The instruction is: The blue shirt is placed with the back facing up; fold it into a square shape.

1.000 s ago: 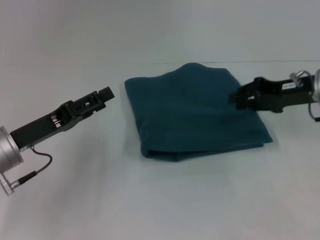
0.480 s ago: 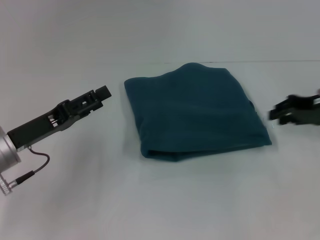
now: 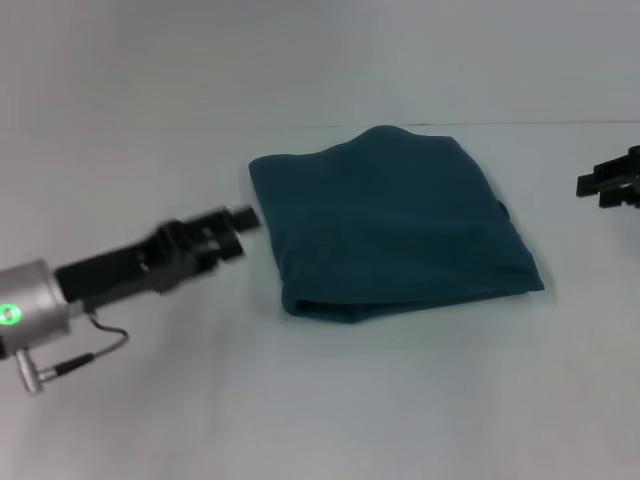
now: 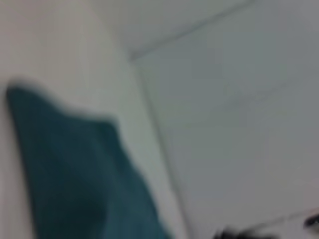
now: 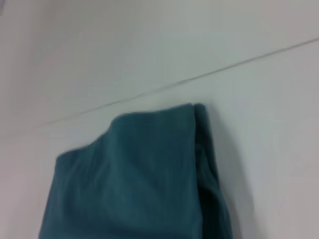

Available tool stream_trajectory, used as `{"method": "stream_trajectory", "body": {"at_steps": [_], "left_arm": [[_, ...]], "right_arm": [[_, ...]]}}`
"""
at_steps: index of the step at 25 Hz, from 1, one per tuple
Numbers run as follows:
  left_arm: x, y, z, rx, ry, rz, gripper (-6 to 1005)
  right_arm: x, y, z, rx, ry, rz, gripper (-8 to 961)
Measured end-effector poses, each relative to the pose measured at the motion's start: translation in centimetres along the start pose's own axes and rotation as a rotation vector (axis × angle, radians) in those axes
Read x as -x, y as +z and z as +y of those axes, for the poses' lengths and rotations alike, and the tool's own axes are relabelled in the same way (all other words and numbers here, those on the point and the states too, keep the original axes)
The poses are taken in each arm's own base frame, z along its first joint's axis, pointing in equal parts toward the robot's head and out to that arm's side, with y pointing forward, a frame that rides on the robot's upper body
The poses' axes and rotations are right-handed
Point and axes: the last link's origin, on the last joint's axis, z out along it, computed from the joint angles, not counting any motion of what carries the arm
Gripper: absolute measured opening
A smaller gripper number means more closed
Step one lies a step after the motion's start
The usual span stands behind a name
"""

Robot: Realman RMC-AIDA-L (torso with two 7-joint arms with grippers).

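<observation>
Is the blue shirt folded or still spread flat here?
Folded: the blue shirt lies as a compact, roughly square bundle with layered edges along its front; neither pincer touches it.

Place: a bare test or lab setting is suggested.
Worktop (image 3: 330, 400): plain white, unmarked.
Behind the worktop: a blank pale wall (image 3: 300, 60) is seen, met at a thin seam.

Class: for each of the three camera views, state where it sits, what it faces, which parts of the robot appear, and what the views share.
Head view: on the head, looking forward and down at the shirt; left gripper and right gripper show.
Left wrist view: on the left arm, facing the shirt; none of that arm shows.
Right wrist view: on the right arm, facing the shirt; no robot parts.
Shared: all three show the shirt.
</observation>
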Motion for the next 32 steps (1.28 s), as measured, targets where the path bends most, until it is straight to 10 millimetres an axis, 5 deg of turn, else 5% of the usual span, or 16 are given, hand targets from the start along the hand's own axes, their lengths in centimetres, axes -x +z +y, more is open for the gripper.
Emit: {"method": "stream_trajectory", "body": {"at_steps": [6,10,21,32], "left_arm": [[1.5,4.3,0.1,-0.098,-0.103,-0.186,736],[1.6,5.4,-0.2,-0.126,-0.137,-0.179,736],[1.5,3.6,-2.6,-0.224,-0.187,-0.1,735],[2.0,5.3,-3.0,-0.26,-0.189,-0.099,726]], "right_arm": [[2.7,-3.0,-0.1,0.009,-0.013,-0.067,549],[3.7,-4.2,-0.2,-0.05,-0.021,-0.08,629],[4.0,-4.5,-0.5,-0.101,-0.025,-0.09,891],[4.2,-4.2,0.0,-0.088,-0.036,-0.09,881]]}}
